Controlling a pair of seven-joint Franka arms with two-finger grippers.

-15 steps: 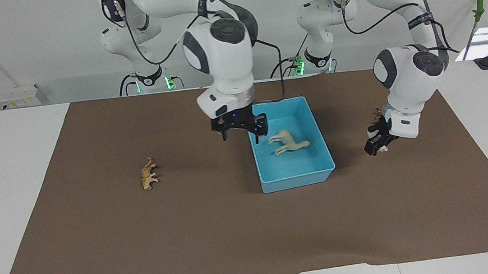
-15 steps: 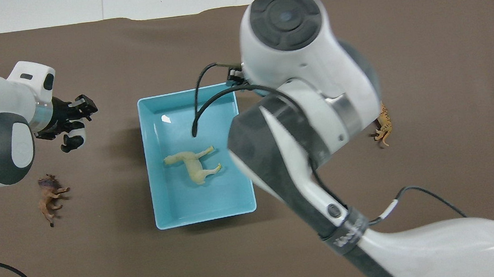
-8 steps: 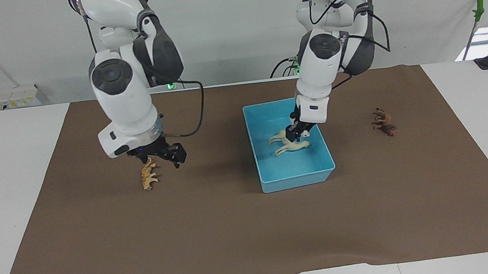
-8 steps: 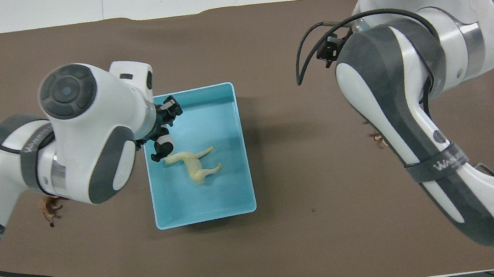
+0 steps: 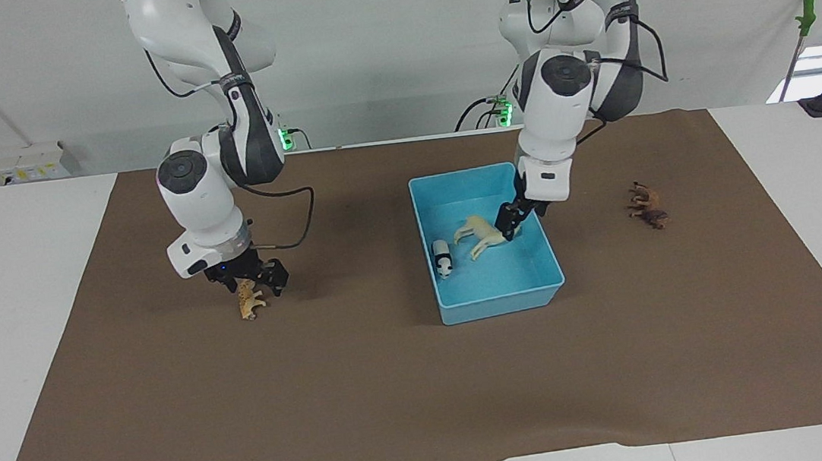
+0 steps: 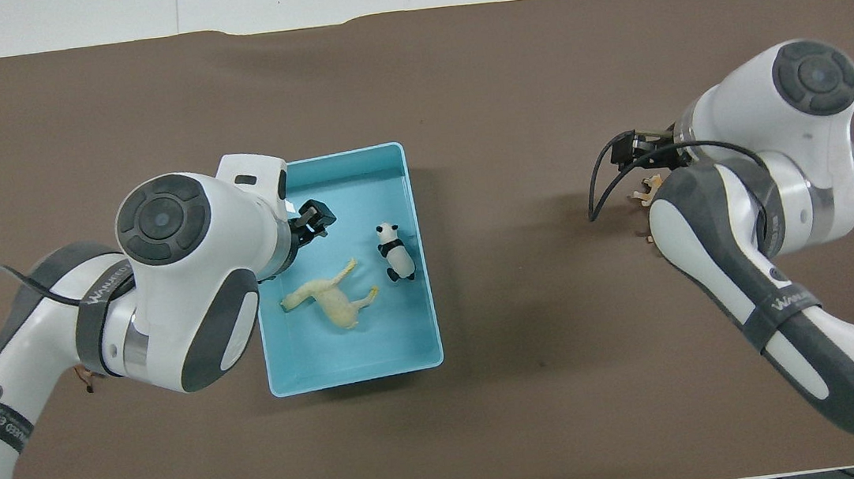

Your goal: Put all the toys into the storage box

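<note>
Lying beside left pincer (image 5: 512, 224) (in box (image 5: 548, 262)), panda (image 5: 443, 258)

L arm: comes from its base end, bent at elbow, wrist angled down.
L gripper (image 5: 511, 224): raised, tips above the box (image 5: 500, 282), fingers apart, holding nothing.
R arm: reaches out and down, wrist near vertical.
R gripper (image 5: 249, 276): fingers apart, above the spotted cat (image 5: 250, 301) on the mat.
</note>
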